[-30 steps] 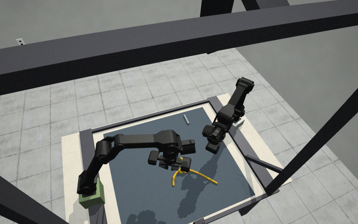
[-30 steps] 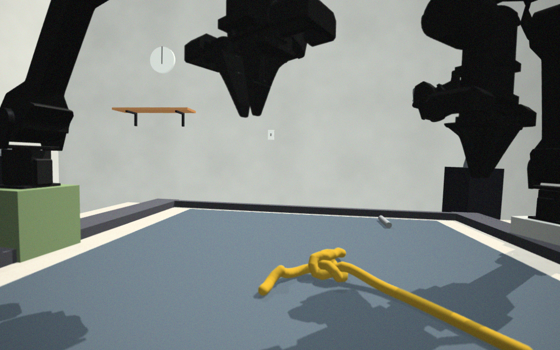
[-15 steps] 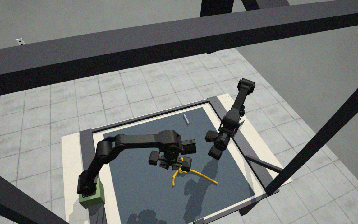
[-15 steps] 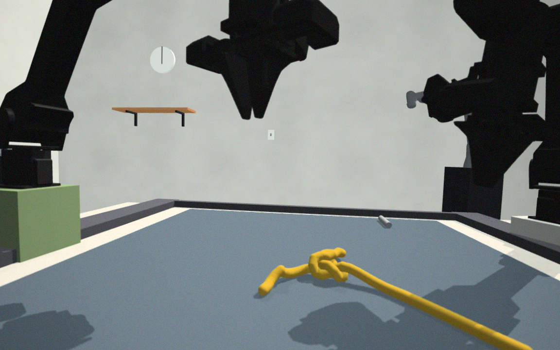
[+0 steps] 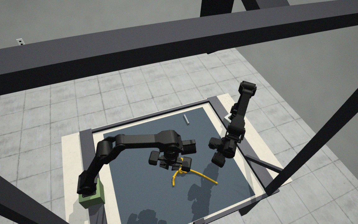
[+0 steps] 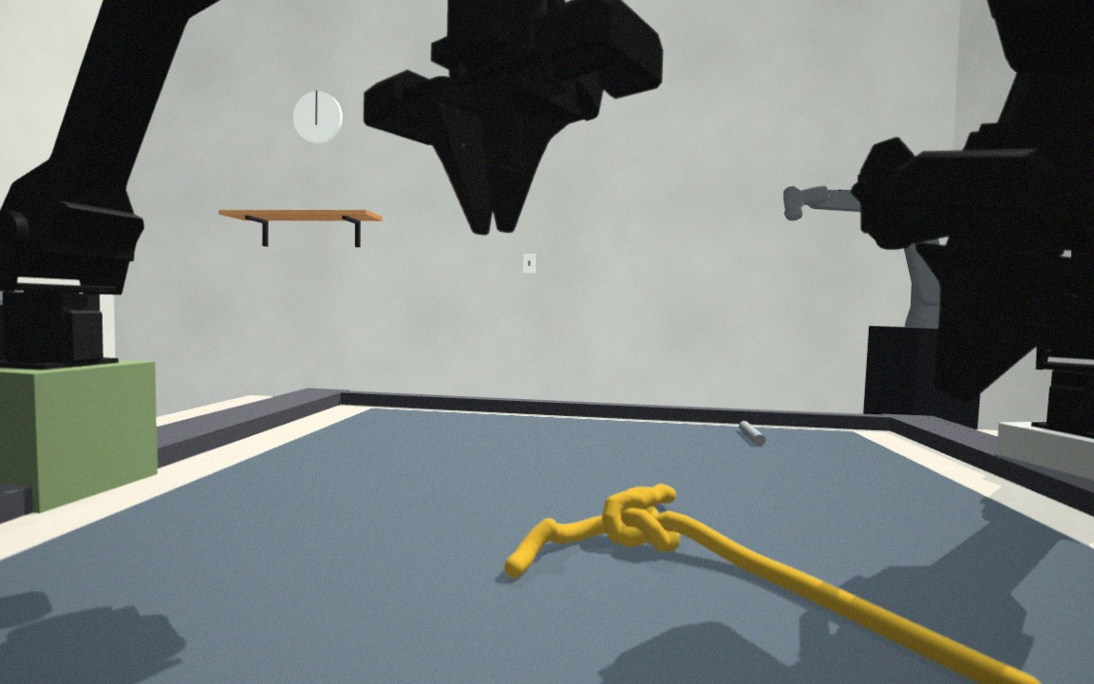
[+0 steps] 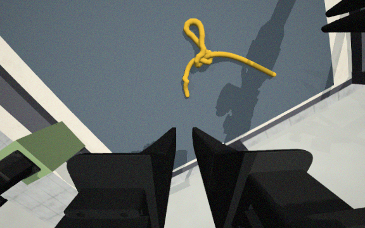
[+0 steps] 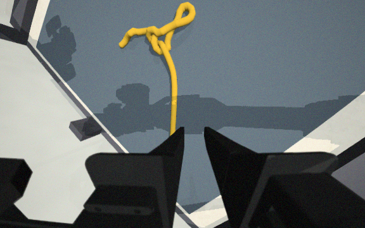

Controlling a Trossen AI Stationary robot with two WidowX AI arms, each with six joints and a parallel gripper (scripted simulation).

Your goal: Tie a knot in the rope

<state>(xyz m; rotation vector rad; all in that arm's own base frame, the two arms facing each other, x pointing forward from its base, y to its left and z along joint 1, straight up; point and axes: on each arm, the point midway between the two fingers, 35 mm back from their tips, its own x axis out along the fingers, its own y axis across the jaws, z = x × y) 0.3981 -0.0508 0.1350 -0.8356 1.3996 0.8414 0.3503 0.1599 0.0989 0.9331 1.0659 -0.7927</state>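
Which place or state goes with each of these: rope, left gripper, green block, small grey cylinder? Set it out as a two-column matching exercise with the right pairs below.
Things:
1. rope
2. left gripper
3. green block
4. small grey cylinder

Places or states:
A. under the base of the left arm
B. near the far edge of the blue mat in the exterior view
C. tangled, with a loop sticking out, on the mat
D. in the air, fingers slightly apart, with nothing between them

Right pairs: 1-C; 2-D; 3-A; 4-B
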